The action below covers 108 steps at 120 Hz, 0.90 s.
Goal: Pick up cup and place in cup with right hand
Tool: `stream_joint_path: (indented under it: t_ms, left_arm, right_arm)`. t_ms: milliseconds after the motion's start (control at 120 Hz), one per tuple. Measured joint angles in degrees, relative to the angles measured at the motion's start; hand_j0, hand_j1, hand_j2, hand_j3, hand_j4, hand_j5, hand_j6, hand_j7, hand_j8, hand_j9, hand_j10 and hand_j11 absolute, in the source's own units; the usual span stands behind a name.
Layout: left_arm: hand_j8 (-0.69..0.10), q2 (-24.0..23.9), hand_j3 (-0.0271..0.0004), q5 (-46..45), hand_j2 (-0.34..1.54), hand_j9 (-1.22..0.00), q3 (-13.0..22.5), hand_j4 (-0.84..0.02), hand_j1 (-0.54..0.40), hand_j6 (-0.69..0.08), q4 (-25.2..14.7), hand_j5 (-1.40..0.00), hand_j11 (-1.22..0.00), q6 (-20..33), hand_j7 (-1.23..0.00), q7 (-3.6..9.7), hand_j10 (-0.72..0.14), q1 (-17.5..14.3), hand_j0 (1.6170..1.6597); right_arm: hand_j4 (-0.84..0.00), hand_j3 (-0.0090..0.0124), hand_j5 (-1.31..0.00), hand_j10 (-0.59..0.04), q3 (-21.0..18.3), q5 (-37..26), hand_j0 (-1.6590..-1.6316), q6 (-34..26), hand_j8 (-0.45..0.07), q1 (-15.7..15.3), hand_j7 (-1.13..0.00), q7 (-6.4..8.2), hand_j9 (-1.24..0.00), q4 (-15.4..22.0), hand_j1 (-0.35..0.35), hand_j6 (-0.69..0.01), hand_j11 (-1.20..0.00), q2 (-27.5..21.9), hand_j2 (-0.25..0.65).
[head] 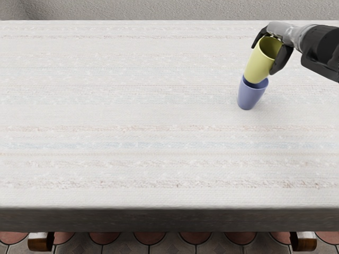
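Head view: the pale bench (132, 116) spreads beneath the right hand (279, 33), whose fingers (282, 61) are clamped around the tilted yellow cup (258, 64). That cup slants down between them, its base at the mouth of the blue cup (248, 98), upright below the fingers.

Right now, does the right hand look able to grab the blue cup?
Probably not: the right hand is holding the yellow cup, its base at the mouth of the blue cup, so it would likely need to let go first.
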Motion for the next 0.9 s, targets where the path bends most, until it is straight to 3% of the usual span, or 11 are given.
stream_joint_path:
  t_ms: [200, 325, 608, 675, 900]
  left_arm:
    - [0.000, 0.00, -0.0001, 0.01, 0.00, 0.00, 0.00, 0.000, 0.349, 0.000, 0.00, 0.00, 0.00, 0.00, 0.00, 0.00, 0.000, 0.00, 1.6581]
    - [0.000, 0.00, -0.0001, 0.00, 0.00, 0.00, 0.00, 0.000, 0.349, 0.000, 0.00, 0.00, 0.00, 0.00, 0.00, 0.00, 0.000, 0.00, 1.6581]
    - [0.000, 0.00, -0.0001, 0.00, 0.00, 0.00, 0.00, 0.000, 0.349, 0.000, 0.00, 0.00, 0.00, 0.00, 0.00, 0.01, 0.000, 0.00, 1.6581]
    - [0.000, 0.00, -0.0001, 0.00, 0.00, 0.00, 0.00, 0.000, 0.349, 0.000, 0.00, 0.00, 0.00, 0.00, 0.00, 0.01, 0.000, 0.00, 1.6581]
    - [0.000, 0.00, -0.0001, 0.01, 0.00, 0.00, 0.00, 0.000, 0.349, 0.000, 0.00, 0.00, 0.00, 0.00, 0.00, 0.01, 0.000, 0.00, 1.6581]
  right_arm:
    - [-0.474, -0.0008, -0.61, -0.464, 0.01, -0.36, -1.6505, -0.12, -0.335, -0.07, -0.61, 0.00, -0.62, -1.84, 0.035, -0.329, -0.62, 1.34, -0.102]
    - [-0.475, -0.0020, -0.60, -0.465, -0.01, -0.82, -1.6501, -0.23, -0.332, -0.49, -0.61, 0.01, -0.61, -3.16, 0.037, -0.325, -0.61, 1.81, -0.103]
    - [-0.472, -0.0004, -0.60, -0.462, -0.02, -1.49, -1.6506, -0.21, -0.337, -1.31, -0.61, 0.00, -0.61, -4.30, 0.035, -0.329, -0.62, 2.25, -0.102]
    - [-0.471, -0.0014, -0.60, -0.461, -0.02, -1.50, -1.6506, -0.22, -0.333, -1.35, -0.61, 0.00, -0.61, -4.51, 0.037, -0.326, -0.62, 2.53, -0.103]
    - [-0.474, -0.0011, -0.60, -0.463, -0.01, -1.52, -1.6503, -0.25, -0.339, -1.41, -0.61, 0.00, -0.61, -5.35, 0.030, -0.334, -0.61, 3.14, -0.109]
